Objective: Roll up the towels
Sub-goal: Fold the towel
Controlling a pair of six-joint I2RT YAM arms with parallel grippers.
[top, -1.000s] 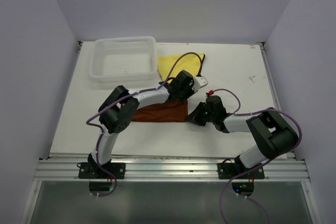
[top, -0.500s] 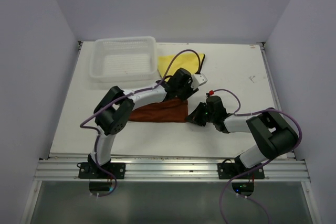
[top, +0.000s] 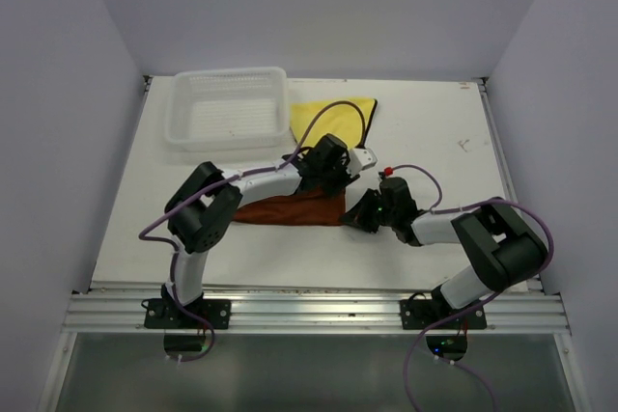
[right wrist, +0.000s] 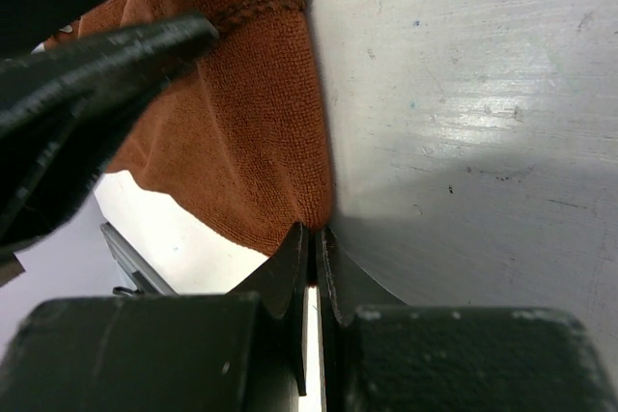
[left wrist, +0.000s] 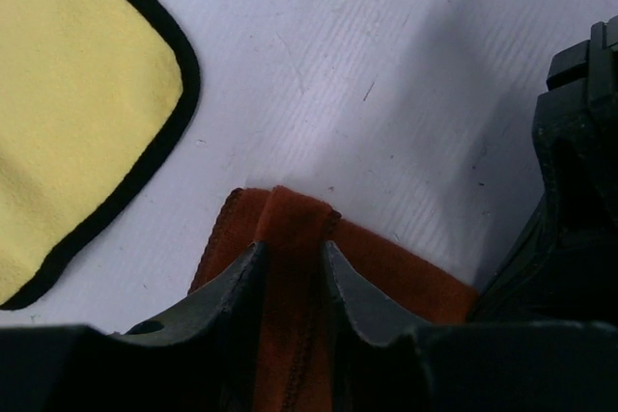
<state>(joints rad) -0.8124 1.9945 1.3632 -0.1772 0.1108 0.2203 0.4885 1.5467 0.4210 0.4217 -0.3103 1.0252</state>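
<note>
2 towels on desk [top: 435, 132]: rust-brown towel [top: 290, 209] mid-desk btwn both arms, yellow towel [top: 333, 118] behind it, beside 1 basket [top: 232, 74], which only the top view shows. Left wrist view: left gripper [left wrist: 292, 253] is part open around a raised fold of rust-brown towel. Right wrist view: right gripper [right wrist: 311, 233] pressed together, tips at same towel's edge.

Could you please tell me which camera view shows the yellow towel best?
The top external view: most of the yellow towel lies flat beside the basket, crossed only by a cable. The left wrist view shows one dark-hemmed corner; the right wrist view shows none.
</note>
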